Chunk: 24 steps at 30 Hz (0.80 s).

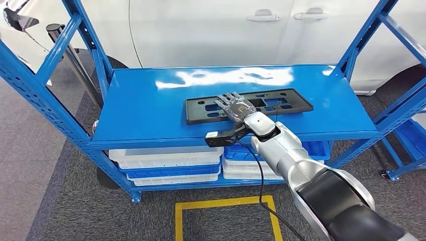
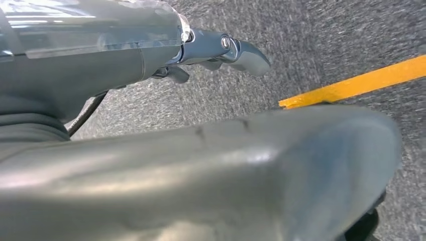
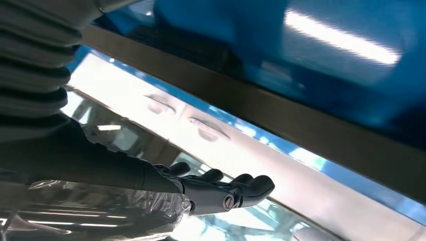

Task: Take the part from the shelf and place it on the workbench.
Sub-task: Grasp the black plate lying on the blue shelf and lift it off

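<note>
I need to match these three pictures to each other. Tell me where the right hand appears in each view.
Head view: the right hand sits mid-picture, fingers spread over the black part on the blue shelf.
Left wrist view: that camera faces grey floor and a yellow line, beside the left hand.
Right wrist view: the right hand lies low in the picture, fingers extended.
Shared landmark: the white car's door handles.

Above the blue shelf (image 1: 150, 105) the way is open from the front, where the right hand (image 1: 235, 106) lies flat over the black part (image 1: 296, 100), while slanted blue uprights (image 1: 95, 55) hem both ends and a white car (image 1: 211, 30) closes the back.
</note>
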Tool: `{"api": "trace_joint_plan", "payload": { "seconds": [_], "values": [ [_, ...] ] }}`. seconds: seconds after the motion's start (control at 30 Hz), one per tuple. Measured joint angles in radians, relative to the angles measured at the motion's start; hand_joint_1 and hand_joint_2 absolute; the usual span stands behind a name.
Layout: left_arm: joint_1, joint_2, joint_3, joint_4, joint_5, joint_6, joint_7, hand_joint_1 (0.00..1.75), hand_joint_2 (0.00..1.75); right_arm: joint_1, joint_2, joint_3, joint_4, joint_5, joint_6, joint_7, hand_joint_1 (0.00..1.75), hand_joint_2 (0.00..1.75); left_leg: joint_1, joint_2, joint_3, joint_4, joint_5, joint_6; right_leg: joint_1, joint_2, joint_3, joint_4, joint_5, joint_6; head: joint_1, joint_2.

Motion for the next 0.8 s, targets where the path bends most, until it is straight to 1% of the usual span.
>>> {"api": "trace_joint_plan", "payload": {
  "seconds": [0.03, 0.07, 0.13, 0.17, 0.2, 0.23, 0.27, 0.33, 0.37, 0.4, 0.43, 0.47, 0.5, 0.53, 0.57, 0.6, 0.67, 0.7, 0.8],
  "values": [
    [-0.001, 0.0, 0.0, 0.0, 0.0, -0.001, -0.003, 0.0, 0.0, -0.006, 0.0, 0.003, 0.002, 0.007, 0.011, 0.023, 0.0, 1.75, -0.002, 0.0, 0.0, 0.002, -0.003, -0.004, 0.002, 0.0, 0.027, -0.06, 0.022, -0.004, 0.0, 0.0],
    [-0.001, 0.0, 0.0, 0.0, 0.0, -0.002, -0.006, 0.0, 0.0, -0.011, -0.001, 0.006, 0.004, 0.014, 0.024, 0.049, 0.0, 1.75, -0.003, 0.0, -0.001, 0.004, -0.005, -0.008, 0.004, 0.0, 0.043, -0.096, 0.032, -0.007, 0.0, 0.0],
    [-0.002, 0.0, 0.0, 0.0, 0.0, -0.002, -0.01, 0.0, 0.0, -0.019, -0.003, 0.013, 0.01, 0.031, 0.06, 0.107, 0.0, 1.75, -0.004, 0.0, -0.001, 0.003, -0.006, -0.017, 0.007, 0.001, 0.047, -0.109, 0.031, -0.014, 0.0, 0.0],
    [-0.003, 0.0, 0.0, 0.0, 0.0, -0.002, -0.013, 0.0, 0.0, -0.023, -0.006, 0.017, 0.015, 0.042, 0.088, 0.141, 0.0, 1.75, -0.004, 0.0, 0.0, 0.004, -0.008, -0.022, 0.005, 0.0, 0.049, -0.112, 0.032, -0.019, 0.0, 0.0],
    [-0.003, 0.0, 0.0, 0.0, 0.0, -0.002, -0.015, 0.0, 0.0, -0.029, -0.009, 0.02, 0.019, 0.054, 0.12, 0.173, 0.0, 1.75, -0.004, 0.001, -0.003, 0.014, -0.017, -0.027, 0.001, -0.001, 0.052, -0.116, 0.034, -0.025, 0.0, 0.0],
    [-0.004, 0.001, 0.0, 0.0, 0.0, -0.002, -0.017, 0.0, 0.0, -0.035, -0.013, 0.024, 0.024, 0.065, 0.153, 0.203, 0.0, 1.75, -0.004, 0.001, -0.015, 0.042, -0.036, -0.031, -0.002, -0.002, 0.055, -0.12, 0.036, -0.03, 0.0, 0.0],
    [-0.004, 0.001, 0.0, 0.0, 0.0, -0.001, -0.019, 0.0, 0.0, -0.041, -0.016, 0.027, 0.029, 0.073, 0.179, 0.225, 0.0, 1.75, -0.003, 0.002, -0.036, 0.091, -0.065, -0.035, -0.005, -0.002, 0.057, -0.123, 0.037, -0.034, 0.0, 0.0],
    [-0.005, 0.001, 0.0, 0.0, 0.002, -0.001, -0.02, 0.0, 0.0, -0.049, -0.025, 0.033, 0.038, 0.079, 0.214, 0.247, 0.0, 1.75, 0.001, 0.002, -0.099, 0.229, -0.128, -0.041, -0.004, -0.002, 0.057, -0.123, 0.036, -0.037, 0.0, 0.0],
    [-0.005, 0.002, 0.0, 0.0, 0.003, 0.0, -0.02, 0.0, 0.0, -0.051, -0.03, 0.035, 0.043, 0.078, 0.225, 0.253, 0.0, 1.75, 0.002, 0.002, -0.125, 0.281, -0.143, -0.044, -0.004, -0.002, 0.058, -0.122, 0.035, -0.037, 0.0, 0.0],
    [-0.005, 0.002, 0.0, 0.0, 0.004, 0.0, -0.02, 0.0, 0.0, -0.051, -0.034, 0.036, 0.047, 0.077, 0.233, 0.259, 0.0, 1.75, 0.003, 0.002, -0.135, 0.299, -0.139, -0.045, -0.004, -0.001, 0.058, -0.121, 0.034, -0.037, 0.0, 0.0],
    [-0.005, 0.002, 0.0, 0.0, 0.005, 0.0, -0.02, 0.0, 0.0, -0.052, -0.038, 0.037, 0.05, 0.075, 0.237, 0.263, 0.38, 1.75, 0.004, 0.003, -0.125, 0.273, -0.114, -0.046, -0.004, -0.001, 0.059, -0.12, 0.033, -0.035, 0.0, 0.0],
    [-0.005, 0.002, 0.0, 0.0, 0.005, 0.0, -0.02, 0.0, 0.0, -0.053, -0.041, 0.037, 0.053, 0.073, 0.239, 0.265, 0.81, 1.75, 0.005, 0.003, -0.097, 0.21, -0.075, -0.044, -0.004, 0.0, 0.061, -0.118, 0.03, -0.033, 0.0, 0.0],
    [-0.006, 0.002, 0.0, 0.0, 0.005, 0.0, -0.02, 0.0, 0.0, -0.056, -0.044, 0.037, 0.054, 0.072, 0.239, 0.266, 1.25, 1.75, 0.006, 0.003, -0.061, 0.136, -0.041, -0.042, -0.003, 0.001, 0.062, -0.116, 0.027, -0.03, 0.0, 0.0],
    [-0.006, 0.002, 0.0, 0.0, 0.006, 0.0, -0.02, 0.0, 0.0, -0.059, -0.046, 0.037, 0.056, 0.071, 0.239, 0.267, 1.68, 1.75, 0.005, 0.003, -0.03, 0.07, -0.018, -0.038, -0.002, 0.002, 0.062, -0.112, 0.024, -0.026, 0.0, 0.0],
    [-0.006, 0.002, 0.0, 0.0, 0.006, 0.0, -0.02, 0.0, 0.0, -0.062, -0.048, 0.037, 0.057, 0.07, 0.236, 0.266, 1.75, 1.75, 0.004, 0.002, -0.011, 0.03, -0.008, -0.035, 0.0, 0.003, 0.061, -0.11, 0.023, -0.021, 0.0, 0.0],
    [-0.005, 0.002, 0.0, 0.0, 0.007, 0.0, -0.02, 0.0, 0.0, -0.063, -0.049, 0.037, 0.058, 0.068, 0.23, 0.263, 1.75, 1.75, 0.002, 0.001, -0.004, 0.014, -0.01, -0.031, 0.002, 0.004, 0.059, -0.109, 0.023, -0.016, 0.0, 0.0],
    [-0.004, 0.002, 0.0, 0.0, 0.008, 0.0, -0.019, 0.0, 0.0, -0.065, -0.05, 0.037, 0.059, 0.063, 0.212, 0.252, 1.75, 1.75, 0.0, 0.0, -0.005, 0.013, -0.01, -0.022, 0.002, 0.004, 0.058, -0.11, 0.025, -0.007, 0.0, 0.0],
    [-0.003, 0.002, 0.0, 0.0, 0.008, 0.0, -0.019, 0.0, 0.0, -0.065, -0.05, 0.037, 0.059, 0.062, 0.205, 0.248, 1.75, 1.75, -0.001, 0.0, -0.005, 0.013, -0.01, -0.02, 0.002, 0.004, 0.058, -0.111, 0.025, -0.004, 0.0, 0.0],
    [-0.003, 0.002, 0.0, 0.0, 0.008, 0.0, -0.019, 0.0, 0.0, -0.065, -0.05, 0.037, 0.06, 0.061, 0.201, 0.247, 1.75, 1.75, -0.001, 0.0, -0.005, 0.013, -0.01, -0.018, 0.001, 0.004, 0.059, -0.111, 0.025, -0.002, 0.0, 0.0]
  ]
}}
